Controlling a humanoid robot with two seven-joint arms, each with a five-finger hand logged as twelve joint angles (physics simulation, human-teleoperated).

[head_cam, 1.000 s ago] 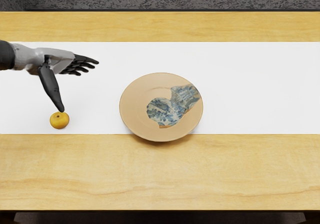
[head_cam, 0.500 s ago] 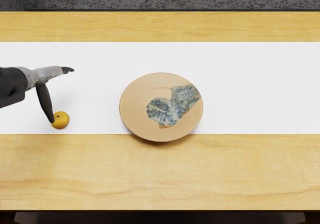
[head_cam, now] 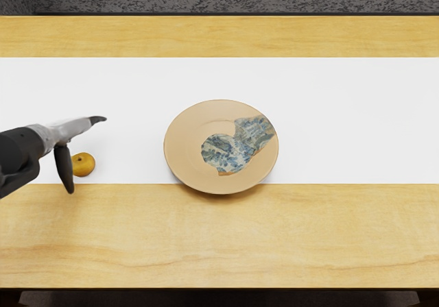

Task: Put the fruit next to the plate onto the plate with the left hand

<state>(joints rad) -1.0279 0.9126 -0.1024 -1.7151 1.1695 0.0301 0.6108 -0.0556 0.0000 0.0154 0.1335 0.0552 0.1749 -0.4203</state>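
From my seat at the controls: the left hand (head_cam: 67,141) shows at the left edge of the head view, low over the white runner (head_cam: 343,101) that crosses the wooden table (head_cam: 219,238). Its dark forearm comes in from the lower left.

The hand looks wide to me. The fingers (head_cam: 92,120) are stretched out flat and point right, toward the plate, with the dark tips bunched together. The thumb (head_cam: 65,173) hangs well apart from them, pointing down toward the near side of the table, and its tip reaches just past the runner's front edge onto the wood. Nothing is gripped in there.

The fruit (head_cam: 85,164), a small orange-yellow round one, sits on the runner near its front edge. It's tucked right beside the thumb, on the thumb's right side and below the fingers, so in the picture it sits in the crook between them. The thumb covers a sliver of its left side. I can't tell from this angle whether the thumb is touching it or is just in front of it.

The plate (head_cam: 180,125) is tan with a blue-grey patterned patch (head_cam: 236,146) on its right half. It sits on the runner near the middle of the table, well apart from the fruit and to its right.
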